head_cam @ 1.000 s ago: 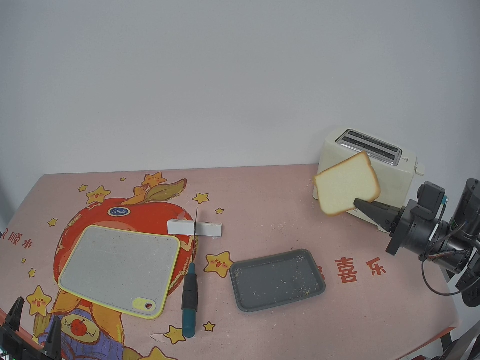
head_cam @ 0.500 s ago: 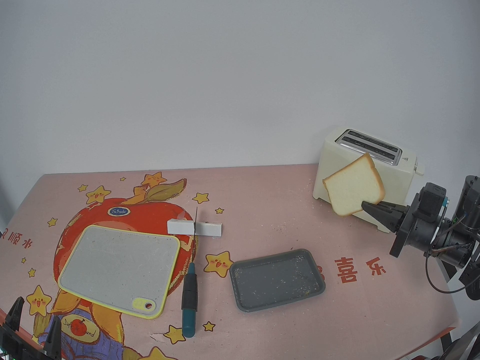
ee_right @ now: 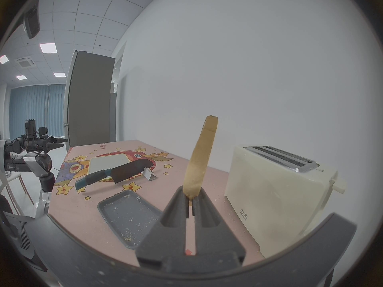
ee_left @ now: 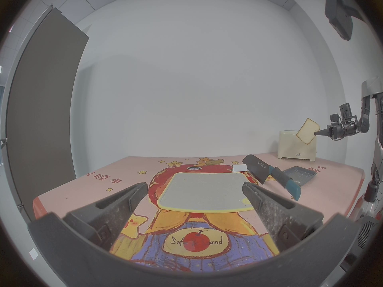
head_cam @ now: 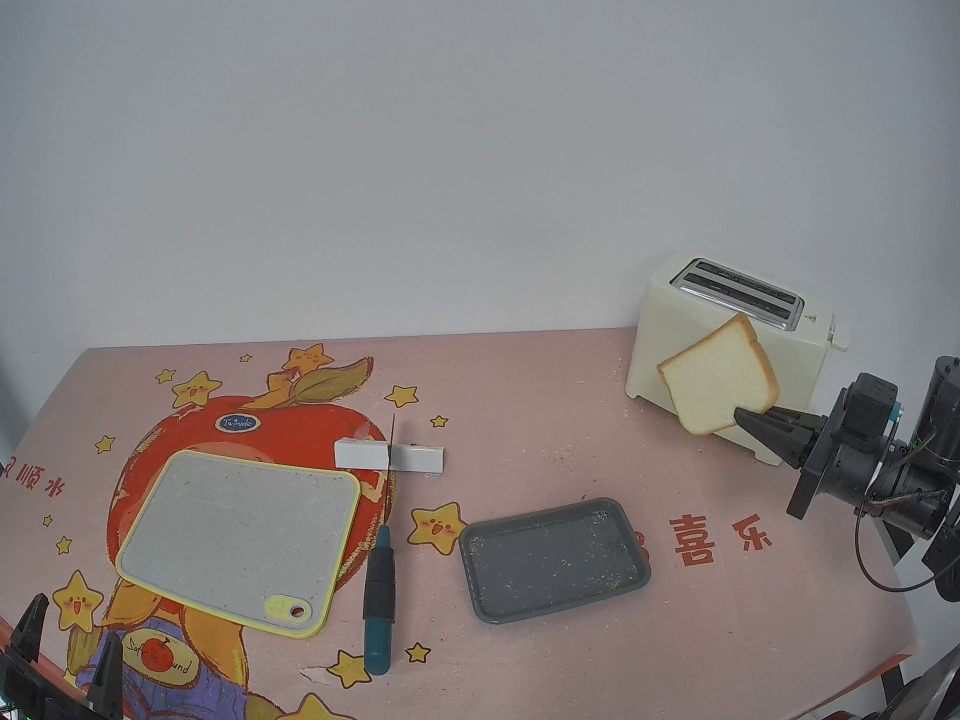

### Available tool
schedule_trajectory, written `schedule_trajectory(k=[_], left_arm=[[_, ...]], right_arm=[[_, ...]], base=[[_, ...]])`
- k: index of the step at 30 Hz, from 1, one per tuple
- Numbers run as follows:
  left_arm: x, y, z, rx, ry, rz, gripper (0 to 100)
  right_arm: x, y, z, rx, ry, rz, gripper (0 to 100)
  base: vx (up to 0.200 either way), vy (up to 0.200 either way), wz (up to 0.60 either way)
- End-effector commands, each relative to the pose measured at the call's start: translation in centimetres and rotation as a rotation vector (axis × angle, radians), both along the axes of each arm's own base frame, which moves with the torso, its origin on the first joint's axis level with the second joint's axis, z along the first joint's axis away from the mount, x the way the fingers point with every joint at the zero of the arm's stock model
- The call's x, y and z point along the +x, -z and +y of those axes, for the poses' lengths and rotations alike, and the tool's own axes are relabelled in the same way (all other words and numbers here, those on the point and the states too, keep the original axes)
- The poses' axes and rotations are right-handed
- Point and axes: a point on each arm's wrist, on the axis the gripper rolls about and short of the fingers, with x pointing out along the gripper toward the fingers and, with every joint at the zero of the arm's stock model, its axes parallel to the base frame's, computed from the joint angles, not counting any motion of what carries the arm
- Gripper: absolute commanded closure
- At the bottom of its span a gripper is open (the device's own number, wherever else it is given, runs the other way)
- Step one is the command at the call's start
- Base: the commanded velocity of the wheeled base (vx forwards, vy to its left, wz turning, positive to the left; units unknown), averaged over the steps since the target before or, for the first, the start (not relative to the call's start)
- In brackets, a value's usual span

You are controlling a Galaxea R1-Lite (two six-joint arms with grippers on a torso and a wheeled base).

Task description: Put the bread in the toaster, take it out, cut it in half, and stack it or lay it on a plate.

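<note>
A slice of bread (head_cam: 720, 388) hangs in the air in front of the cream toaster (head_cam: 735, 324), held by one corner. My right gripper (head_cam: 752, 419) is shut on that corner; in the right wrist view the bread (ee_right: 200, 159) stands edge-on above the shut gripper (ee_right: 190, 198), beside the toaster (ee_right: 279, 192). The toaster's two slots (head_cam: 738, 292) are unoccupied. A grey plate (head_cam: 553, 559) lies on the table in front. My left gripper (ee_left: 193, 202) stays open low at the near left edge, short of the cutting board (ee_left: 205, 186), with nothing between its fingers.
A grey cutting board with a yellow rim (head_cam: 240, 537) lies at the left. A teal-handled knife (head_cam: 380, 592) rests in a white holder (head_cam: 388, 455) between board and plate. Crumbs dot the pink table (head_cam: 540, 422). A wall stands close behind the toaster.
My right gripper has drawn the bread to the right and slightly down, closer to the toaster's front. The left gripper has not moved.
</note>
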Motion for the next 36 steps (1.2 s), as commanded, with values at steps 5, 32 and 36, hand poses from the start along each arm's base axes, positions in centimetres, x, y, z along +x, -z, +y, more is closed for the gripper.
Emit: schedule_trajectory(k=[5,32,36], left_arm=[[0.0,0.5,0.0,0.0,0.0,0.006,0],[0.0,0.5,0.0,0.0,0.0,0.006,0],[0.0,0.5,0.0,0.0,-0.002,0.006,0]], right_arm=[[0.5,-2.2,-0.4,0.01,-0.018,-0.006,100],[7.0,-11.2,-5.3,0.012,0.051,-0.089,100],[8.4,-12.0,-7.0,-0.05,0.066,-0.12,100]], base=[[0.0,0.0,0.0],[0.0,0.0,0.0],[0.0,0.0,0.0]])
